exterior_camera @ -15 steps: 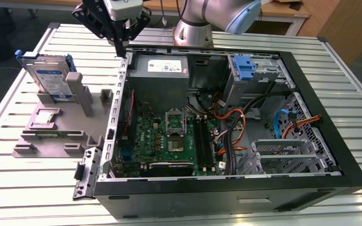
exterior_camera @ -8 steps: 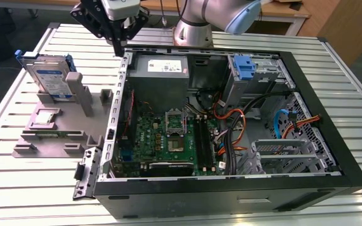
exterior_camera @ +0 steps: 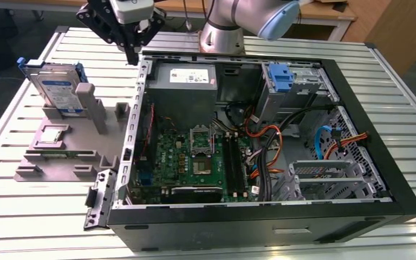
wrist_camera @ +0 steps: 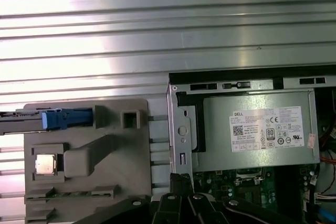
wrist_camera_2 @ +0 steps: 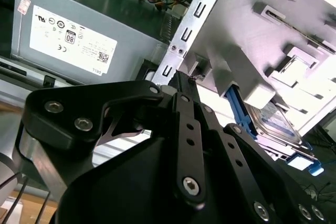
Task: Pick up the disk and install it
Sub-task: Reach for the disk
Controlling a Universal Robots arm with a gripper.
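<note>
Black claw [exterior_camera: 131, 56] of angular bolted link plates with silver screw heads; tips look pressed together with nothing pinched, though they show small in the exterior view; it hangs just outside the computer case [exterior_camera: 381, 179], over the corner where the power supply box [exterior_camera: 184, 81] sits.

Disk [exterior_camera: 54, 89] stands on edge in a grey holder [exterior_camera: 63, 157] beside the case, on the exterior view's left, well apart from the claw; flat silver-grey metal body, blue plastic caddy round it, white-and-blue label with print too fine to read; in the first wrist view it shows edge-on as a blue strip [wrist_camera: 60, 119].

Holder is matt grey plastic, blocky, with slots and posts; a square silvery chip [exterior_camera: 52, 135] lies in one recess.

Case is black, lying on its side, panel off; inside it, a green motherboard [exterior_camera: 193, 162], orange cables [exterior_camera: 266, 157] and a blue bay insert [exterior_camera: 280, 76] at the far wall; power supply box is plain grey sheet metal with a white label carrying black print and round marks.

Table [exterior_camera: 20, 216] under the case is ribbed bright aluminium; silver robot arm [exterior_camera: 229, 24] rises behind the case.
</note>
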